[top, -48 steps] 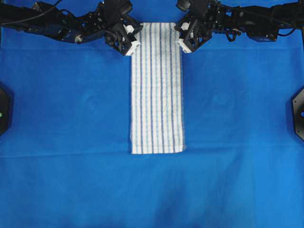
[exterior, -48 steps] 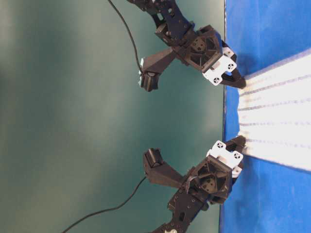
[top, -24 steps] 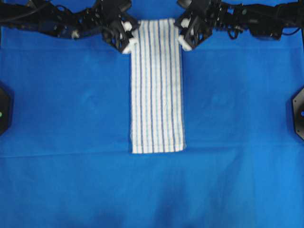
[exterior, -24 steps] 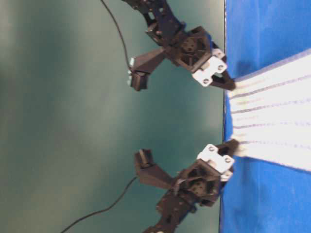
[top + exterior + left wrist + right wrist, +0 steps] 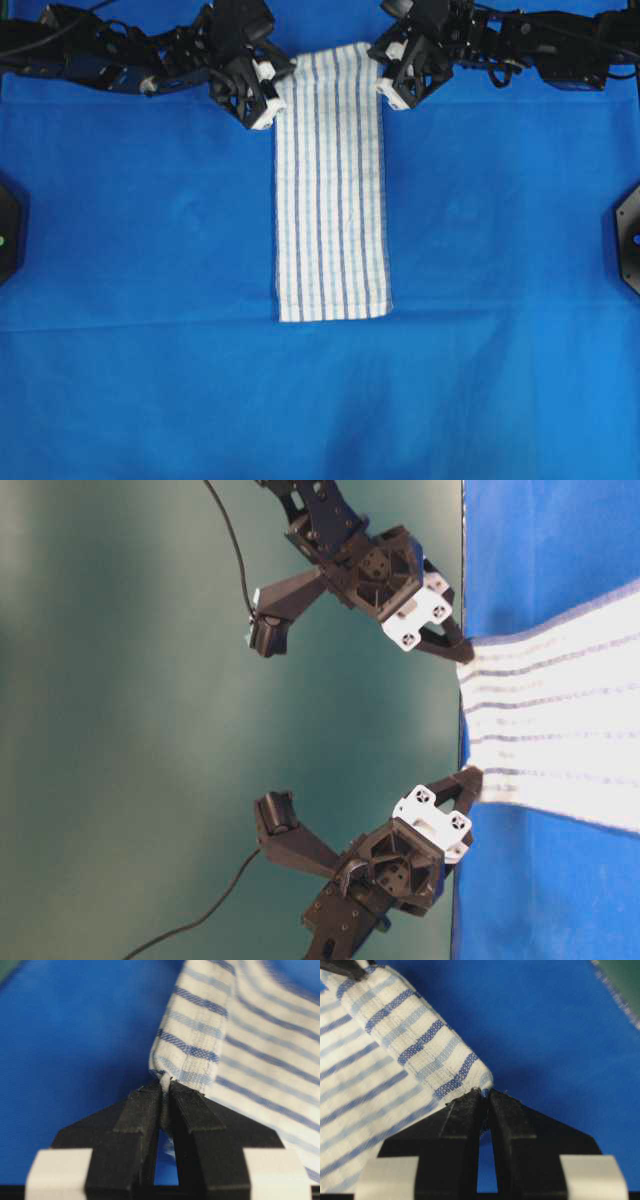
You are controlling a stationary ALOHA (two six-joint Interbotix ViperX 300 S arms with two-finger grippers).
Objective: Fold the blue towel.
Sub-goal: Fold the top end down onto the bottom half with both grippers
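At the blue towel's (image 5: 331, 190) far corners, both pincers (image 5: 165, 1091) (image 5: 485, 1094) pinch shut.

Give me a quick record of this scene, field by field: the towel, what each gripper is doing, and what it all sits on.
towel: striped towel, long narrow strip, far end raised, near end flat
left gripper: left gripper shut on the towel's far left corner
right gripper: right gripper shut on the towel's far right corner
surface: blue sheet under the towel
fold: lengthwise done, crosswise not yet done
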